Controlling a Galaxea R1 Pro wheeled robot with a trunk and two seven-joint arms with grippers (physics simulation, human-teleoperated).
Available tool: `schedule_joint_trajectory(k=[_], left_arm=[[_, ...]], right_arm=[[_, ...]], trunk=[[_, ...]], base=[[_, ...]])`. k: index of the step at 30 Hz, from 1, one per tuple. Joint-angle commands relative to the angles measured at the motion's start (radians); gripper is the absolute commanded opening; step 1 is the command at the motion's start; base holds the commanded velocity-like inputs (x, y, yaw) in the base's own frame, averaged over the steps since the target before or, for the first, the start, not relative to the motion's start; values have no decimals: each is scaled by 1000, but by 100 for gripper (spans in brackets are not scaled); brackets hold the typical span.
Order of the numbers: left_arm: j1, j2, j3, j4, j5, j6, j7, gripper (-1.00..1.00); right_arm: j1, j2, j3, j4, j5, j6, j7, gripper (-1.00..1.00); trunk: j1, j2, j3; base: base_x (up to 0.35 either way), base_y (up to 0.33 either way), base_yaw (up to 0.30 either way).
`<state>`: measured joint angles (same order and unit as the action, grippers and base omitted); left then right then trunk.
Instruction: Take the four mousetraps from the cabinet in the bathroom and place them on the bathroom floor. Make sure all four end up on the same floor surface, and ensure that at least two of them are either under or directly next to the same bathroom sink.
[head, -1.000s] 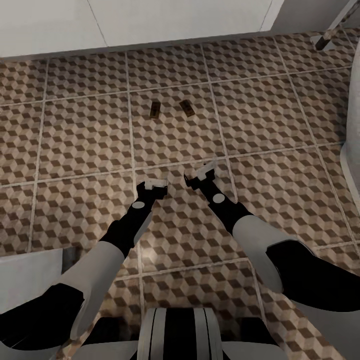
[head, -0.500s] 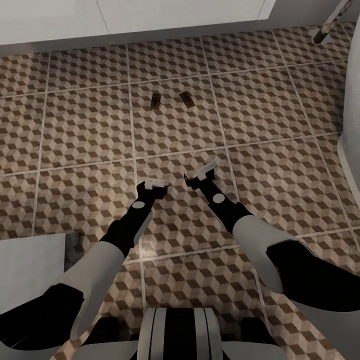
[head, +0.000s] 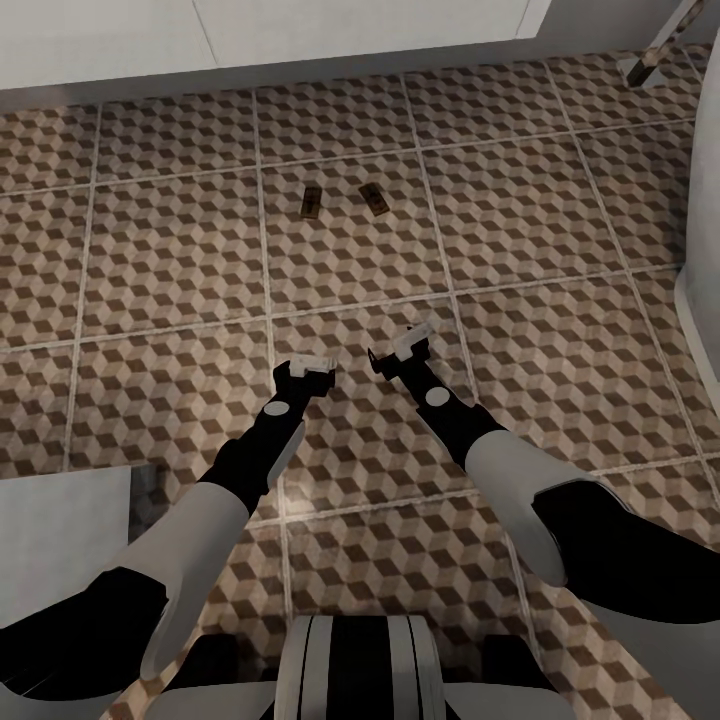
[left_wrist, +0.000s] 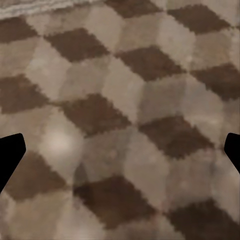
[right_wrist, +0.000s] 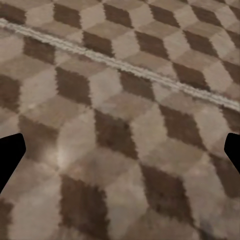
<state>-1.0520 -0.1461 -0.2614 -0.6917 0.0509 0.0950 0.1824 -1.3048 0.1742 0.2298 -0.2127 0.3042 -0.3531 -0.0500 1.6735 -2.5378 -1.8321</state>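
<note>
Both sets of jaws, left gripper (head: 307, 368) and right gripper (head: 398, 350), hang spread wide and empty, low over the bathroom floor (head: 560, 260). Well beyond them lie two mousetraps (head: 311, 201) (head: 374, 198); two more need fetching, so retreat without sweeping these.

A tiled bathroom, seen from above.
Cube-patterned brown, beige and white floor tiles (head: 170, 270) with pale grout spread wall to wall, a white fixture (head: 300, 30) runs along the far edge, and a curved white tub-like rim (head: 700, 300) sits at the right.
</note>
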Motion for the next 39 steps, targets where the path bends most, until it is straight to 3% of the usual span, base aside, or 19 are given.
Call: schedule_joint_trajectory(k=[1, 39], left_arm=[[0, 1, -5, -1, 5, 5, 8, 100], [5, 2, -5, 0, 6, 5, 8, 100]], right_arm=[[-1, 0, -1, 1, 10, -2, -5, 100], [-1, 0, -1, -4, 10, -3, -3, 100]], trunk=[[0, 0, 0], [0, 0, 0]], base=[[0, 0, 0], [0, 0, 0]])
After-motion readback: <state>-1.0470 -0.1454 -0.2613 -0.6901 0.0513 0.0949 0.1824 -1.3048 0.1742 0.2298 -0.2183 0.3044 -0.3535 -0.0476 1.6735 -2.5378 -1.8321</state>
